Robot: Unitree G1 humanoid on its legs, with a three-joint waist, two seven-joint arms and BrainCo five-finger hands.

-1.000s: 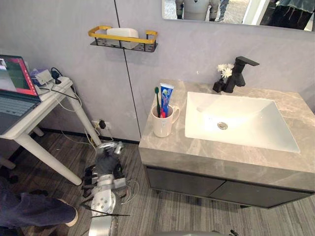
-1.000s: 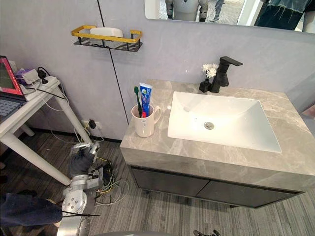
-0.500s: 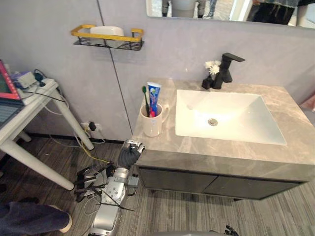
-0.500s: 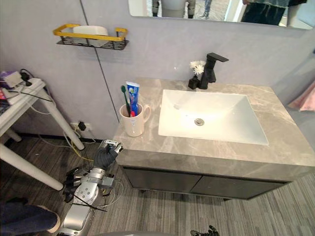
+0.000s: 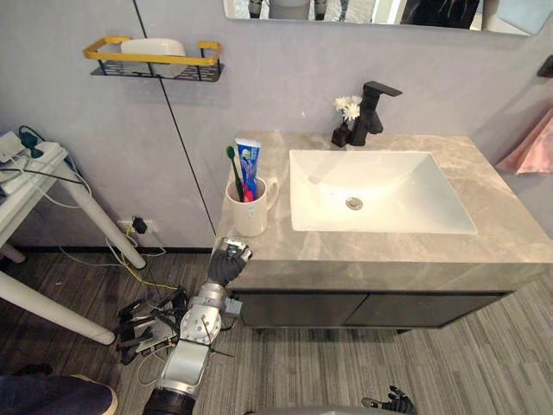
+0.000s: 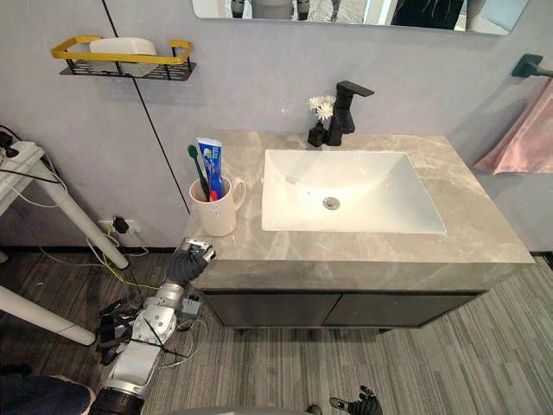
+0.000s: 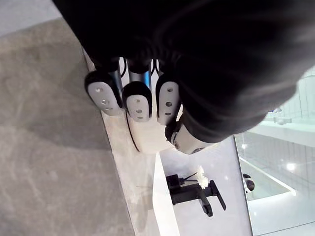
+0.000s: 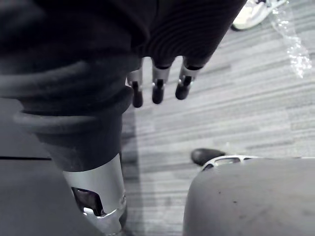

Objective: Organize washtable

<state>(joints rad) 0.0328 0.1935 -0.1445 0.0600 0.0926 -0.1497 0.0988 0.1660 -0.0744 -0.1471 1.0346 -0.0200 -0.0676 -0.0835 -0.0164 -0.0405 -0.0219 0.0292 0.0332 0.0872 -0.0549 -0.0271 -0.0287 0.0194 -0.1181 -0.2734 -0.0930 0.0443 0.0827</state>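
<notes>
On the counter's left end, just beside the sink, stands the white mug, upright, handle turned toward the basin. A green toothbrush and a blue toothpaste tube stick up out of it. My left hand is at the counter's front left corner, near the mug but apart from it, fingers curled in with nothing between them; I cannot tell whether it touches the edge. Behind the sink, the black faucet has a small pot of white flowers just beside it. Up on the wall to the left, a yellow-railed shelf carries a white soap. A pink towel hangs at the far right. My right hand hangs low over the wood-look floor, fingers straight and slack, empty.
</notes>
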